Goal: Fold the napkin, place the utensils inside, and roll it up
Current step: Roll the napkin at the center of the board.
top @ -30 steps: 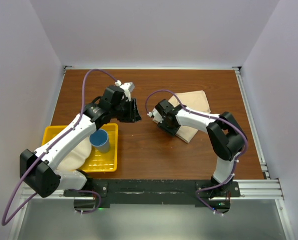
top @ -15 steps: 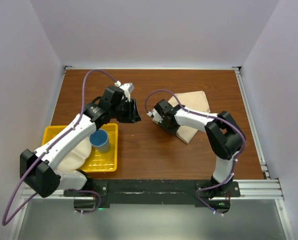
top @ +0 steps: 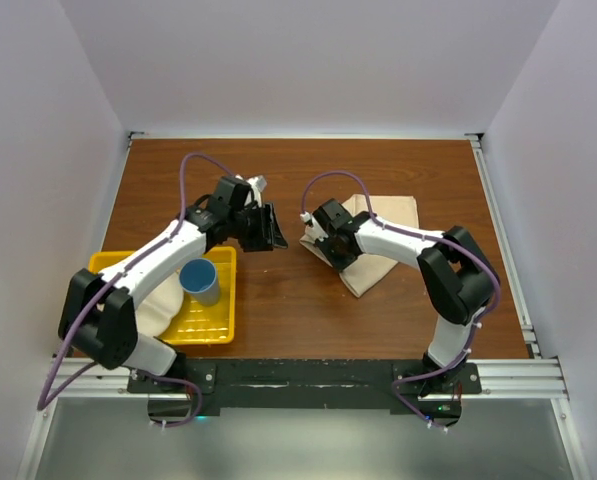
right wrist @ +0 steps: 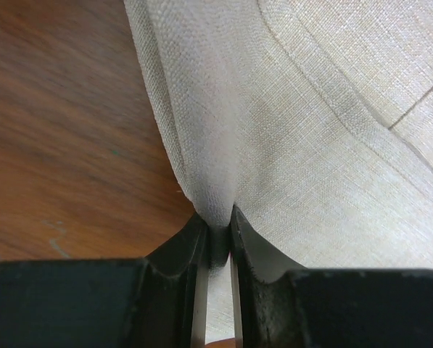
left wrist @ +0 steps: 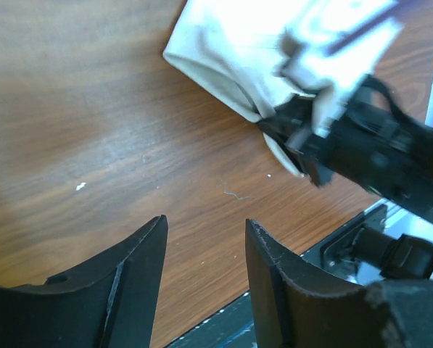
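1. the right gripper (right wrist: 216,233) is clamped on a thin pinch of the napkin (right wrist: 303,123) edge. with so little cloth between the jaws, a pull could slip it free, or drag the whole cloth rather than fold it.
2. the napkin lies right of centre in the top view, spreading up and right from that grip.
3. the left gripper (left wrist: 201,239) hangs apart and empty, near the napkin's left side.

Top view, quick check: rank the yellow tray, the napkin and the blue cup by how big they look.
1. yellow tray, largest.
2. napkin, close behind; both are partly covered, so this order is unsure.
3. blue cup, clearly smallest.
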Robot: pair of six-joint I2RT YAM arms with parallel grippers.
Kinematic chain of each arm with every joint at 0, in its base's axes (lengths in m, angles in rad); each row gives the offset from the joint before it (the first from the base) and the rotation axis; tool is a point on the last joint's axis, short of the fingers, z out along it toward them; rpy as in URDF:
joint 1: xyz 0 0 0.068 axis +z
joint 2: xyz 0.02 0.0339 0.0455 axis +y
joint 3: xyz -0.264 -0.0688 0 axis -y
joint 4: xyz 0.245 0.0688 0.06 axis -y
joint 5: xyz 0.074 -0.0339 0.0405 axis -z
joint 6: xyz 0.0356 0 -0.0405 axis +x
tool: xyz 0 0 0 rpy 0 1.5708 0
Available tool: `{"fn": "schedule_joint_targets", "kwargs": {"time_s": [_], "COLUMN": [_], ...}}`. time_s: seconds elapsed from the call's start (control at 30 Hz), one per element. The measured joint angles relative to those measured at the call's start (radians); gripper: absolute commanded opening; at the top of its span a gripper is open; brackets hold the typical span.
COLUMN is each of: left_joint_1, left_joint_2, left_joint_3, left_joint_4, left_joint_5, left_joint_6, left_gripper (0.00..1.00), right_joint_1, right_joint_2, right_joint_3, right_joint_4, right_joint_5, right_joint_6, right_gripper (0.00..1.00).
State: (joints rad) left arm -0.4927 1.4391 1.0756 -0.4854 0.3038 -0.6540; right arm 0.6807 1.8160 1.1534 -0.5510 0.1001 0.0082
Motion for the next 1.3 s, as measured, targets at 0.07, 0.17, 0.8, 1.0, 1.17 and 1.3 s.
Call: {"fn": "schedule_joint_targets", "kwargs": {"time_s": [0.07, 0.17, 0.8, 1.0, 1.17, 1.3], "left_joint_1": [0.008, 0.013, 0.037, 0.069, 0.087, 0.094], "left_joint_2": [0.044, 0.129, 0.253, 0.205, 0.174, 0.172], "left_joint_3": [-0.021, -0.027, -0.011, -0.012, -0.023, -0.027], "left_joint_4": [0.031, 0.085, 0.183, 0.169, 0.161, 0.147], "left_joint_5": [0.028, 0.064, 0.086, 0.084, 0.086, 0.087], "left_joint_6": [-0.042, -0.103, -0.197, -0.181, -0.172, -0.164], "left_gripper": [0.52, 0.52, 0.52, 0.52, 0.52, 0.51], "right_joint_1": [0.000, 0.000, 0.033, 0.058, 0.117, 0.153], "right_joint_2": [-0.004, -0.004, -0.003, -0.003, -0.003, 0.003], "right_joint_3": [-0.004, -0.005, 0.037, 0.054, 0.054, 0.056], "right_joint_4": [0.014, 0.043, -0.021, -0.059, -0.080, -0.084], "right_joint_5": [-0.035, -0.086, -0.170, -0.139, -0.038, 0.018], "right_joint_6": [0.044, 0.105, 0.143, 0.148, 0.141, 0.138], "right_gripper": [0.12, 0.12, 0.47, 0.52, 0.52, 0.52]}}
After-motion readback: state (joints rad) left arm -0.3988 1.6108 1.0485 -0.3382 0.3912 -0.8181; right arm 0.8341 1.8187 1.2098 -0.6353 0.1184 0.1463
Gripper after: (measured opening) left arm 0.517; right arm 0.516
